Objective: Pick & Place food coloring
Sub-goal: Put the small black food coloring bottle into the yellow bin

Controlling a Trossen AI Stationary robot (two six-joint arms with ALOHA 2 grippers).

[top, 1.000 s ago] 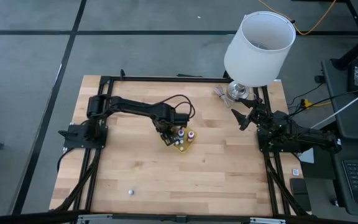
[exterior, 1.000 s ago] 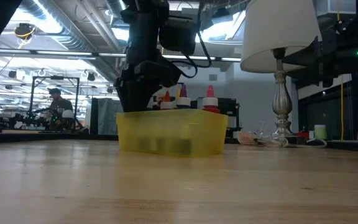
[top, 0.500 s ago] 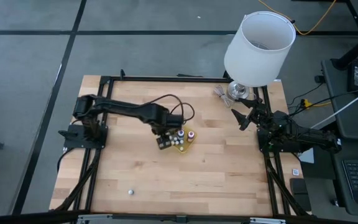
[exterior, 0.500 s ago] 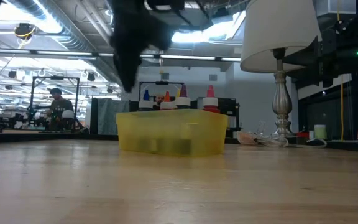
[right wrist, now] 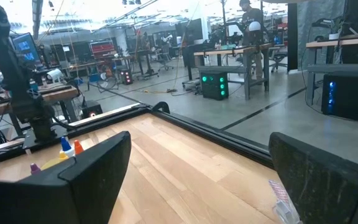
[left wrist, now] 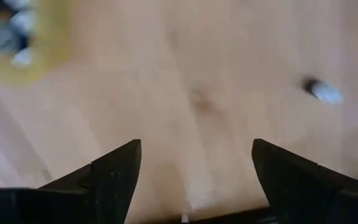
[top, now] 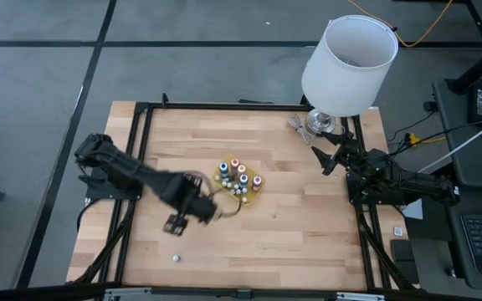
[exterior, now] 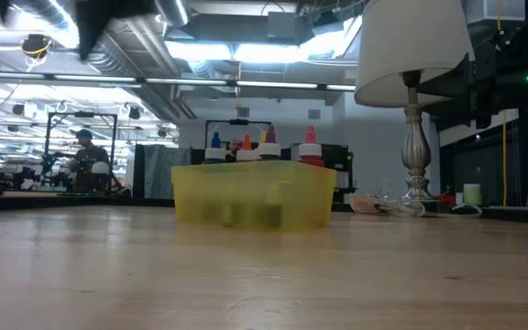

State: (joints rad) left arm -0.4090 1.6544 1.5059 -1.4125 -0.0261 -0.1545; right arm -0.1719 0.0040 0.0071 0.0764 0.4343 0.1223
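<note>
Several tiny dropper bottles (top: 239,177) with blue, orange, red and purple caps stand upright in a flat yellow tray (top: 224,169) at the table's middle; the low view shows their caps (exterior: 262,145) above the tray wall (exterior: 253,194). One whitish bottle (top: 175,258) lies alone on the wood near the near edge and also shows in the left wrist view (left wrist: 323,92). My left gripper (top: 175,223) hovers open and empty between the tray and that bottle, over bare wood (left wrist: 196,144). My right gripper (top: 324,160) waits open at the table's right edge (right wrist: 201,140).
A table lamp with a big white shade (top: 348,58) stands at the far right corner, its metal stem (exterior: 416,156) on the wood. A bundled clear cord (top: 298,125) lies beside its base. Black frame rails (top: 128,209) run along the table's sides. Open wood lies left and near.
My left gripper has drawn away from the yellow tray, rising and swinging toward the table's near-left, and now hangs over bare wood. The tray and its bottles have stayed put and show uncovered from above. The right arm has kept still.
</note>
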